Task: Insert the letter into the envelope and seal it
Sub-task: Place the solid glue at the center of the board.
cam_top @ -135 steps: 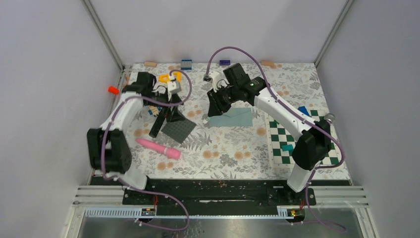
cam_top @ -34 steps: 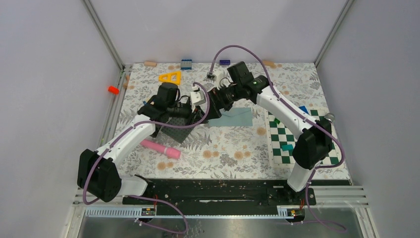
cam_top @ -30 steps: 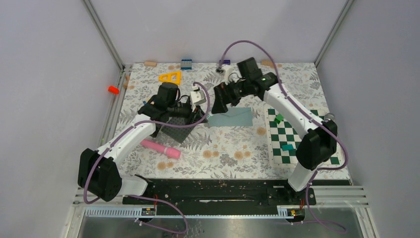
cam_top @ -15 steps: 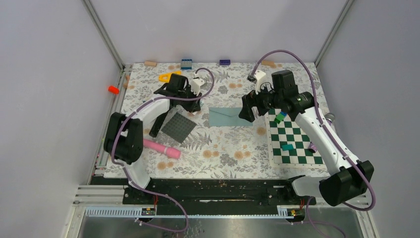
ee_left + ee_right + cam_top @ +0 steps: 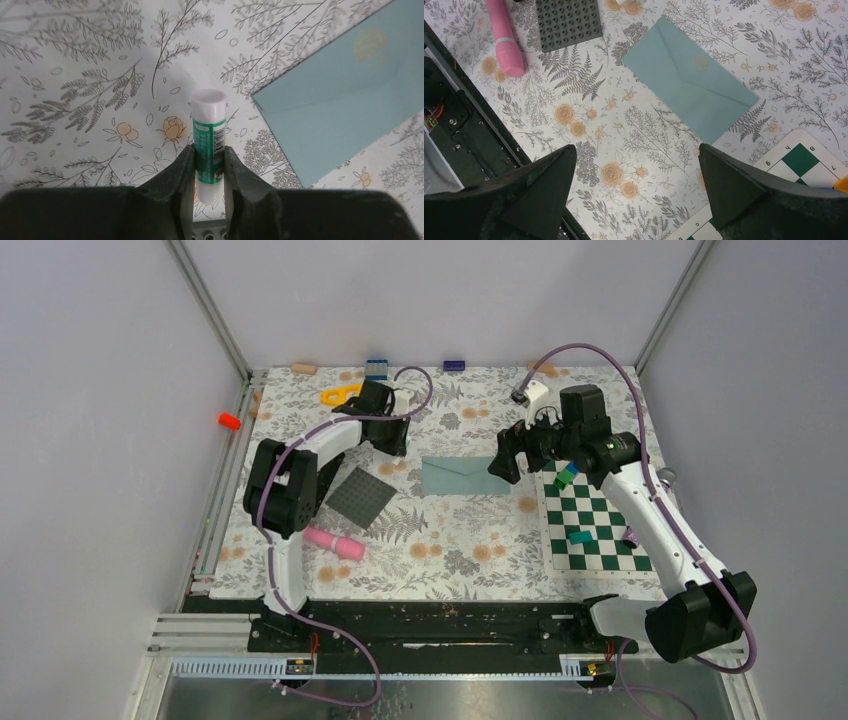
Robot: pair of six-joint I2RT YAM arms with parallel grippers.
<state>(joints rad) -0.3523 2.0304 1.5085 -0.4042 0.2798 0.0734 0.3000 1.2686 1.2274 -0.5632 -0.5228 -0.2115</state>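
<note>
Both arms share 1 build: glossy white tapered links set between bulky matt-black joint housings. The left arm point(image 5: 325, 437) and the right arm point(image 5: 655, 520) are each bolted to a long black base rail point(image 5: 430, 625). A purple cable point(image 5: 413, 383) follows the left arm, and a second purple cable point(image 5: 590, 348) follows the right one, ending in a small dark plug point(image 5: 530, 392) at the wrist. The left gripper point(image 5: 209, 149) has 2 broad, black wedge-shaped fingers point(image 5: 175, 185) that narrow toward rounded tips. The right gripper point(image 5: 637, 147) has 2 broad black wedge-shaped fingers point(image 5: 539, 190) with a faintly grainy surface.
</note>
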